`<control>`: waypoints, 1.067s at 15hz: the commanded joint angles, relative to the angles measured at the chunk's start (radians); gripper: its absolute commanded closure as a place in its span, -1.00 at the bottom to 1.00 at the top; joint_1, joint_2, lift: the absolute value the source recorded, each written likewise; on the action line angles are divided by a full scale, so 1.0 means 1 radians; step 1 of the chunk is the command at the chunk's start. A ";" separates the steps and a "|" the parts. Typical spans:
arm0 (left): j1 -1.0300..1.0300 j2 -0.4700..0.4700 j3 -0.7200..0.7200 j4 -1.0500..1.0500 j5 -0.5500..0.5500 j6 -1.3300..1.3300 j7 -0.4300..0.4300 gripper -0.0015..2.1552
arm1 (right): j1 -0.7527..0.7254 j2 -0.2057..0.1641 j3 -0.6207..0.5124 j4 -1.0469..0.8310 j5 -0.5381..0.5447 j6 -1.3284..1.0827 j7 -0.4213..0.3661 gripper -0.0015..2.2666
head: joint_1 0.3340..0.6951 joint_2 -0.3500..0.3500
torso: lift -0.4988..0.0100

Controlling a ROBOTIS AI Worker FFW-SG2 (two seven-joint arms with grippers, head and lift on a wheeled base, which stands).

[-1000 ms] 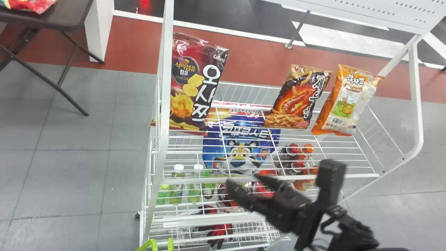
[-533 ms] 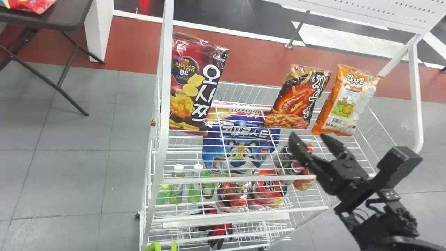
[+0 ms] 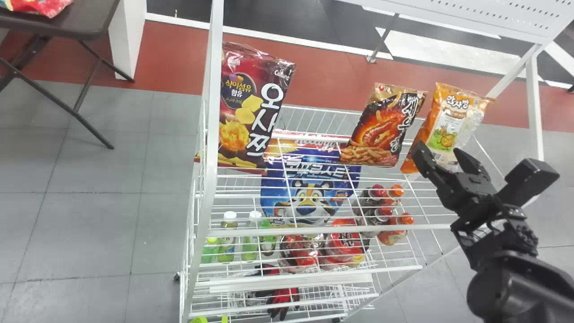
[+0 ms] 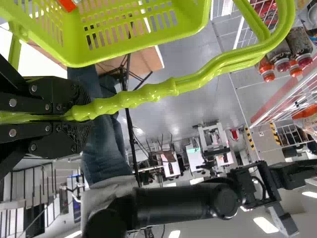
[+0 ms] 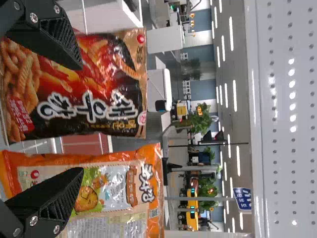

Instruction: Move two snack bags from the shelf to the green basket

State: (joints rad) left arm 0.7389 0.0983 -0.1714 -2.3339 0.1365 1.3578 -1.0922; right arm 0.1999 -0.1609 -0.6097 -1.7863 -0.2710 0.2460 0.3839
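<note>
Wire shelf (image 3: 269, 232): orange bag (image 3: 448, 121) standing beside dark bag (image 3: 381, 128)
Right gripper (image 3: 438, 150): fingers apart, near orange bag
Left wrist view: left gripper (image 4: 81, 112) clamped on green basket's (image 4: 193, 20) handle (image 4: 173, 88)
Right wrist view: ceiling lights (image 5: 231, 34)

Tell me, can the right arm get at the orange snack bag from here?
Probably yes: the open right gripper is close in front of the orange bag, nothing visible between, though it likely must shift sideways to clear the dark snack bag beside it.
</note>
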 commanded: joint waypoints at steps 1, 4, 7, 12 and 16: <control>-0.001 0.000 0.001 -0.002 0.000 0.001 0.000 0.90 | -0.069 -0.034 0.005 0.093 0.055 0.002 -0.004 -0.92 | 1.00 -1.00 | 0.90; -0.004 0.003 0.006 -0.004 0.000 0.004 -0.002 0.90 | -0.177 -0.080 0.004 0.214 0.096 0.054 -0.005 -0.92 | 1.00 -1.00 | 0.90; -0.006 0.003 0.015 -0.005 0.003 0.010 -0.002 0.90 | -0.263 -0.117 -0.004 0.304 0.121 0.075 -0.007 -0.93 | 1.00 -1.00 | 0.90; -0.018 0.009 0.030 -0.005 0.012 0.025 -0.003 0.90 | -0.367 -0.169 -0.031 0.467 0.130 0.069 -0.036 -0.92 | 1.00 -1.00 | 0.90; -0.036 0.011 0.032 -0.001 0.014 0.044 -0.002 0.90 | -0.404 -0.201 -0.028 0.527 0.138 0.069 -0.043 -0.92 | 1.00 -1.00 | 0.90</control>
State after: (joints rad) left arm 0.7100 0.1089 -0.1394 -2.3375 0.1503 1.3929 -1.0951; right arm -0.1955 -0.3564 -0.6448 -1.2704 -0.1388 0.3154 0.3403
